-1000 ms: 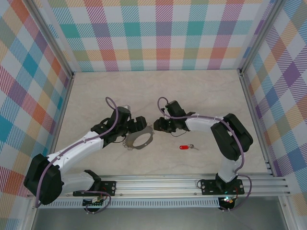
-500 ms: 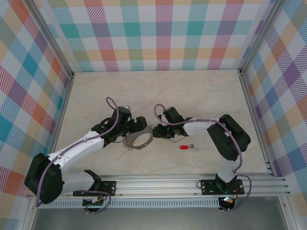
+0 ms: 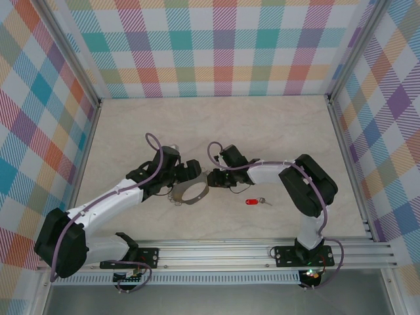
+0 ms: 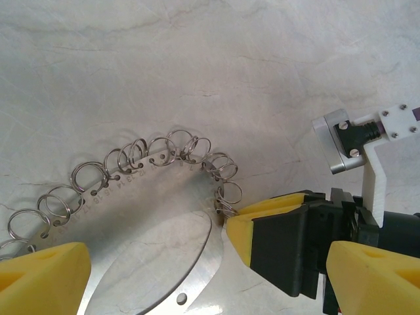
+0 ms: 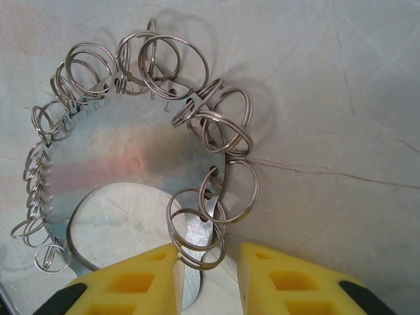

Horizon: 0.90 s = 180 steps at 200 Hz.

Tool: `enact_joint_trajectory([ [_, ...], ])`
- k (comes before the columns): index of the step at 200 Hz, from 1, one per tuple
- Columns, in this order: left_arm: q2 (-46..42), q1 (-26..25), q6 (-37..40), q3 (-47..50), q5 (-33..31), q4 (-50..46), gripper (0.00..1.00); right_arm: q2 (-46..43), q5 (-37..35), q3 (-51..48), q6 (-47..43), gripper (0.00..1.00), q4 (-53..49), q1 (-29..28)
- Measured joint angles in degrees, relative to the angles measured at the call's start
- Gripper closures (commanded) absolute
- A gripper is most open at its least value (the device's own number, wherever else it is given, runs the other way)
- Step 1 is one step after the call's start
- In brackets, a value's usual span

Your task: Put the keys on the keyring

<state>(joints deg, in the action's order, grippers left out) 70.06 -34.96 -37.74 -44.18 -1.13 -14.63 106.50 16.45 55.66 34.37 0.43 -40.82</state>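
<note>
keyring (image 5: 98,164): brushed grey metal, shiny wire loops | keys (image 3: 251,201): plastic tag | table (image 5: 341,98): matt, marbled

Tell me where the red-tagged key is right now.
In the top view the keys lie on the table right of the keyring, on the near side of the right arm.

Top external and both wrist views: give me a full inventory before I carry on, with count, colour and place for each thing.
keyring: one, grey metal hoop edged with silver loops, flat on the table centre.
keys: one silver key on a red tag, on the table to the right of the keyring, apart from it.
table: one, pale marbled.
walls: three, pastel checked, around the table.
rail: one, silver, at the near edge.
left hand: one, yellow fingers, wide open astride the keyring.
right hand: one, yellow fingers either side of a loop at the keyring's edge; grip unclear.
</note>
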Motion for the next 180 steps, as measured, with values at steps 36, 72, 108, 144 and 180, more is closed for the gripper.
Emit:
enact_joint_trajectory([
  [36,0.61,0.0,0.0,0.02,0.11,0.2,0.07,1.09,0.09,1.44,-0.42,0.75,-0.57,0.0],
  [72,0.81,0.0,0.0,0.02,0.17,0.42,0.07,1.99,0.07,2.54,-0.79,0.83,-0.98,0.0],
  [108,1.03,0.02,0.0,0.02,0.17,0.52,0.07,2.27,-0.17,2.67,-1.03,0.94,-1.14,0.07],
  [144,1.14,0.0,0.0,0.0,0.17,1.25,0.07,2.27,-0.39,2.86,-2.21,1.0,-1.36,0.07],
  [180,1.14,0.02,0.0,0.0,0.17,1.22,0.07,1.22,-1.11,2.89,-4.31,1.0,-3.15,0.07],
])
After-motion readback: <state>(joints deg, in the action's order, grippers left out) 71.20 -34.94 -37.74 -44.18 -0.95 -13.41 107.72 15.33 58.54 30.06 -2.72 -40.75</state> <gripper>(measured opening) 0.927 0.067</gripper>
